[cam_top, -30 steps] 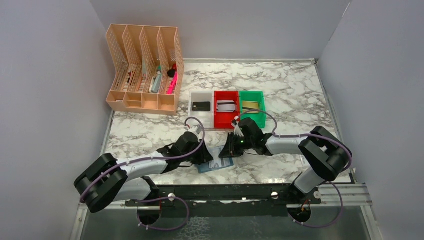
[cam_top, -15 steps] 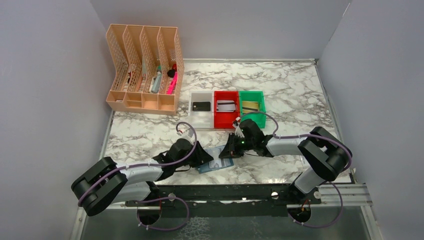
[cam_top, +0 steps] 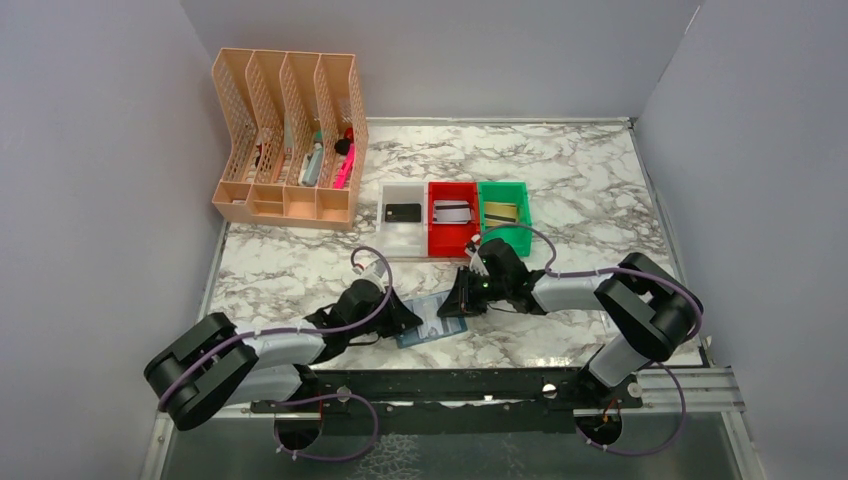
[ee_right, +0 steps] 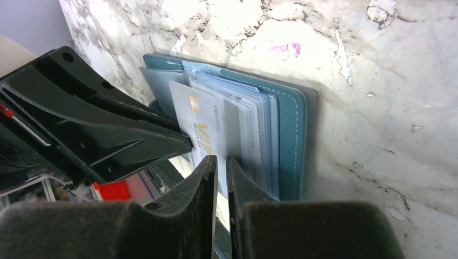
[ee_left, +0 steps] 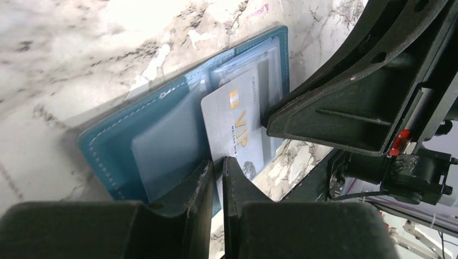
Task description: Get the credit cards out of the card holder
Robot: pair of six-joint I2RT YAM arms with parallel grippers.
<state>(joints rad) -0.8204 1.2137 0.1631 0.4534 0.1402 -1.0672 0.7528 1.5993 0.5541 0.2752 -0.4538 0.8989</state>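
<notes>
- Left gripper (ee_left: 217, 162) has just narrowed to a slit on the silver card (ee_left: 237, 124); I judge it ready to pull.
- Right gripper (ee_right: 221, 162), nearly closed, presses against the card holder (ee_left: 135, 140), open at near centre.

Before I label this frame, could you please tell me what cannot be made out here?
- Left wrist: whether the left gripper pinches the silver card; its fingertips hide the card's near edge.
- Right wrist: how many cards the card holder holds; overlapping clear pockets hide them.
- Left wrist: the card's small print is blurred.
</notes>
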